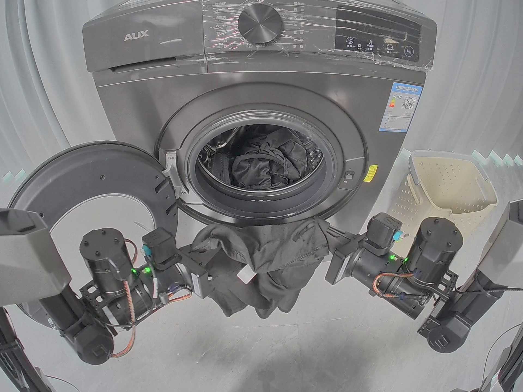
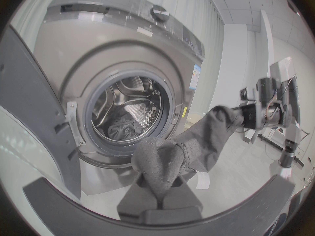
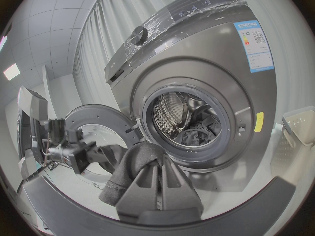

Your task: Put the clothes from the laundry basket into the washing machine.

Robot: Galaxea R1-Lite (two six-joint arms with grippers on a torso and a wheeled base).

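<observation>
At the left of the head view the washing machine's round door (image 1: 92, 191) stands swung wide open, hinged at the left side of the opening. Just below and to the right of it, in the lower left of the frame, the left gripper (image 1: 202, 268) is clamped together on one end of a dark grey garment (image 1: 267, 262); from the left wrist view the cloth bunches up over its fingers (image 2: 144, 194). The garment is stretched across the lower middle of the frame, slung between the two arms, its bulk sagging down in folds with a small white label (image 1: 248, 274) showing on it. Its upper edge sits right at the lower rim of the opening, though I cannot tell whether it touches.

Above it, filling the centre, is the grey washing machine (image 1: 163, 99), and inside its drum (image 1: 218, 153) a heap of dark clothes (image 1: 267, 159) already lies.

Right of the garment, in the lower right, the right gripper (image 1: 333, 244) is closed on the other end of the cloth; the right wrist view shows the fabric pinched between its fingers (image 3: 170, 177). Further right, at the middle right edge, a cream perforated laundry basket (image 1: 452, 191) stands on the floor just beside the machine.
</observation>
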